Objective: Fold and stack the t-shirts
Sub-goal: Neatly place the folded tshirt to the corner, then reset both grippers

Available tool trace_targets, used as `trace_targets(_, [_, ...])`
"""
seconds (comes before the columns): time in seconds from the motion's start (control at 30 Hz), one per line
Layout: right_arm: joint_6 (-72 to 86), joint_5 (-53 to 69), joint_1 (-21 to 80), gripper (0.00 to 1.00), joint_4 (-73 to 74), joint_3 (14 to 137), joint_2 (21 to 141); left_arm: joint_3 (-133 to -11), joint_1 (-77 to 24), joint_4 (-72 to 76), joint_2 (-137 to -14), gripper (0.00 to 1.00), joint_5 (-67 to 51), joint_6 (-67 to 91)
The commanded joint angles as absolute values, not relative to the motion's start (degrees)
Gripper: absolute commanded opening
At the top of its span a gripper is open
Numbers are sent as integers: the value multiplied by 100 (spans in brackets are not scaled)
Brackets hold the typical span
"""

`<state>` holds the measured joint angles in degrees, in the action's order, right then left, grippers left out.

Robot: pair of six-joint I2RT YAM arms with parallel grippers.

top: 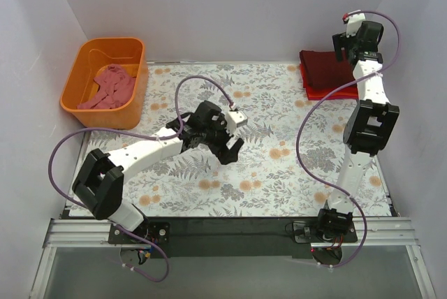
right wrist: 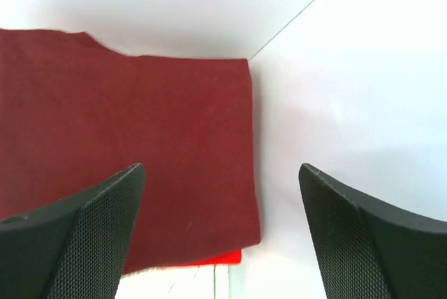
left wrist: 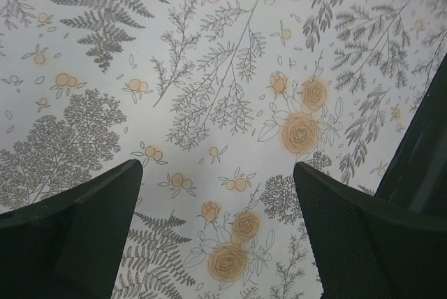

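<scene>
Left gripper (left wrist: 216, 165) hangs over the middle of the floral mat (top: 279, 173), a bit left of the mat's centre. Its jaws are spread wide with nothing between them, and the wrist view shows only the fern-and-flower print below. Right gripper (right wrist: 220, 168) is up at the mat's far right corner, jaws also spread and empty, pointing down over the shirt stack; it does not touch the cloth. The stack sits at that far right corner against the white wall. The dark maroon t-shirt (right wrist: 140, 138) lies folded flat on top, with a bright red t-shirt (top: 328, 91) under it showing only as a thin strip along the stack's near and left edges. The right arm's purple cable crosses in front of the stack in the top view. The dusty pink t-shirt (top: 110, 88) lies crumpled and unfolded inside the orange tub (top: 73, 96) at the mat's far left corner, well apart from both grippers. No shirt lies on the mat's middle.
</scene>
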<state>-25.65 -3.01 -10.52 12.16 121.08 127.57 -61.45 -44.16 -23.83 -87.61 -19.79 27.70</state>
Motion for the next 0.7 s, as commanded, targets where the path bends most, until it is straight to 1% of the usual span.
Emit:
trace_targets(0.0, [-2487,120,-1081,97,932,11892,11910,-6625,-4114,-2689,-8552,90,-2574,3225])
trace_targets(0.03, [-2487,254,-1081,98,1001,11805,11779,-6697,-4052,-2733,-8552,90,-2671,3313])
trace_targets(0.1, [-2479,535,-1072,98,1081,11463,11350,-6855,-3868,-2865,-8534,90,-2803,3646])
trace_targets(0.23, [-2365,1578,-1072,98,1309,10724,10505,-7424,-3394,-3198,-8551,90,-2962,4016])
trace_targets(0.27, [-2338,1808,-1064,98,1527,10601,10181,-7531,-3271,-3356,-8569,90,-2997,4043])
trace_targets(0.3, [-2434,2359,-1072,99,1686,10426,10039,-7671,-3122,-3436,-8578,90,-3232,4060])
trace_targets(0.43, [-2330,3145,-1064,98,2688,10126,9493,-8322,-2200,-3752,-8762,90,-3393,4236])
trace_targets(0.5, [-2294,3234,-1055,98,3274,9968,9221,-8639,-1926,-3937,-8877,90,-3366,4306])
trace_targets(0.57, [-2416,3199,-1063,98,3602,9459,8853,-8754,-1618,-4095,-8921,90,-3209,4333])
trace_targets(0.63, [-2522,3155,-1055,99,3840,8915,8518,-8728,-1451,-4236,-8956,90,-2780,4289])
trace_targets(0.67, [-2575,3207,-1055,98,3902,8338,8186,-8641,-1398,-4384,-8982,90,-2673,4272])
